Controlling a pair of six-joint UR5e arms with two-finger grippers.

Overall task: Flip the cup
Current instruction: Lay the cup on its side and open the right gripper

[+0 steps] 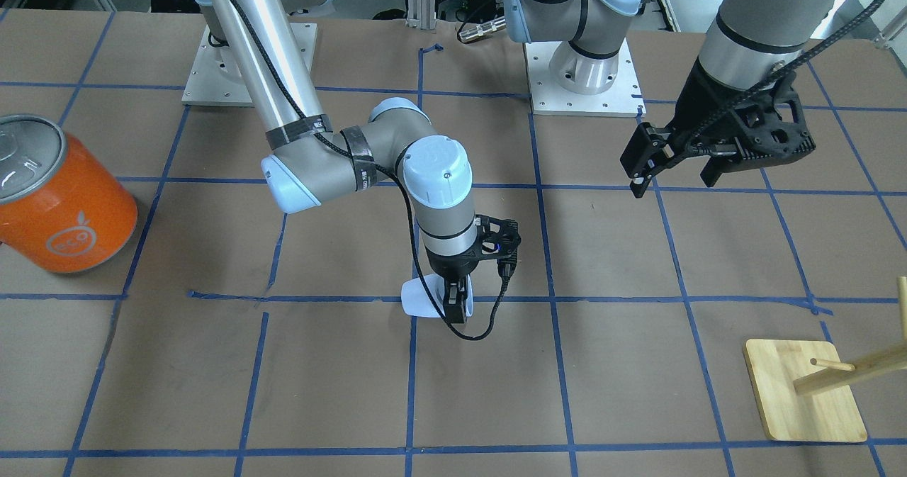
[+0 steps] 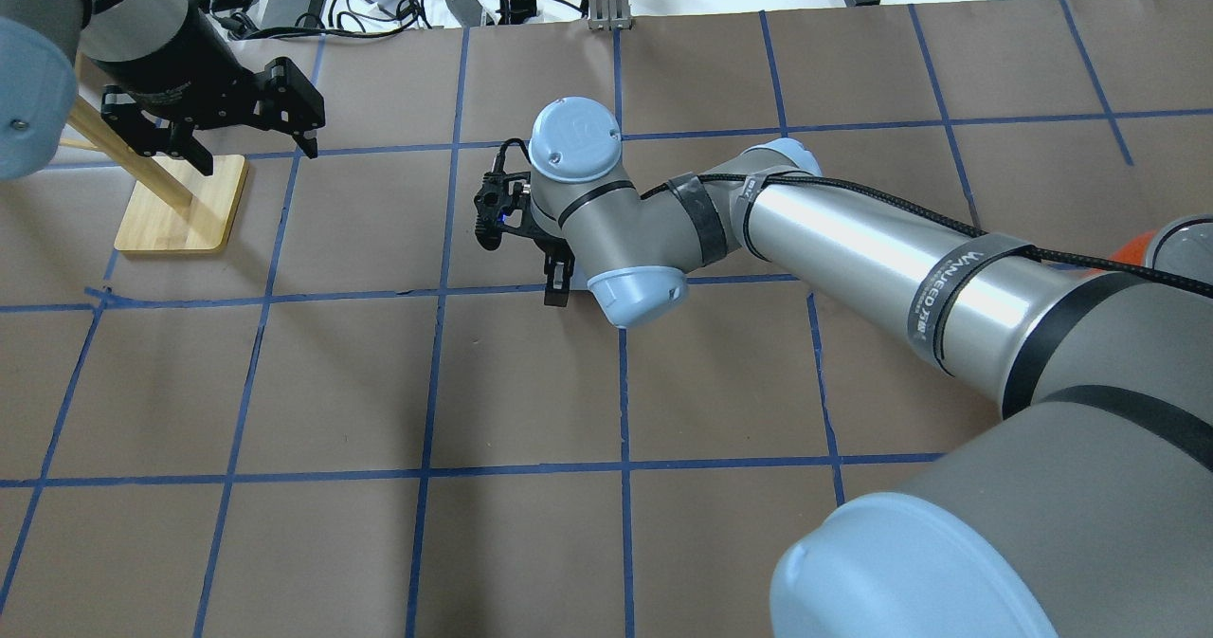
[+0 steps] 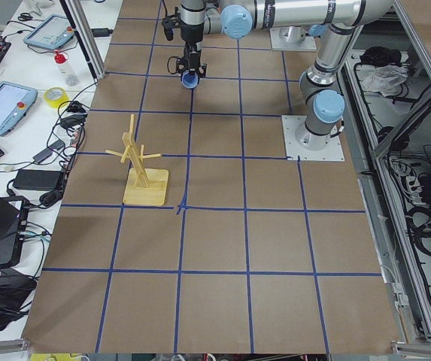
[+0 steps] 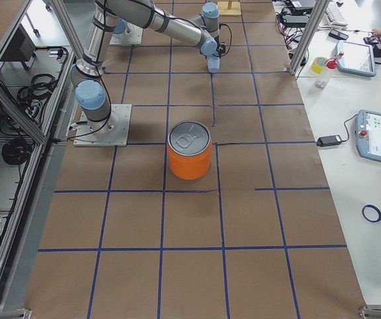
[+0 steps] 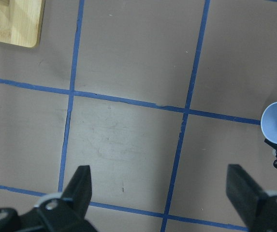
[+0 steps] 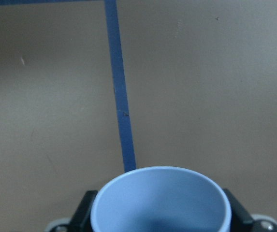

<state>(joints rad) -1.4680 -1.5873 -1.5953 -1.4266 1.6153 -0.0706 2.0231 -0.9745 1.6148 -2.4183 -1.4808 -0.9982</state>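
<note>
The brown-papered tabletop [image 1: 638, 363], ruled in blue tape, carries little. The right arm [image 1: 269, 59] stretches from the robot's edge to about the middle of the top, well apart from every edge and corner. An orange can [image 1: 64, 200] stands toward the robot's right end. A wooden peg stand [image 1: 804, 392] sits toward the left end, near the operators' edge. Both are well apart from the work. The left gripper [image 1: 673, 185] hangs above the table (idle, by the look of it), its jaws spread wide with nothing between them.

The right gripper [image 1: 455, 308] points down and is opening around the cup [image 1: 418, 300] at mid-table. In the right wrist view its fingers [image 6: 86, 211] flank the outer wall on either side just below the rim, and the open mouth faces the camera. Whether the base touches the paper I cannot tell.

The cup looks light, stiff and thin-walled. Its smooth matte skin narrows toward the base, so a weak squeeze may let it creep along the taper, and a hard one might pinch it out of the pads. The soundest hold seems to be across the widest part near the rim, where the wall runs nearly straight. Turning it over probably calls for a slow roll of the wrist, so that so light a thing does not swivel between the pads.
</note>
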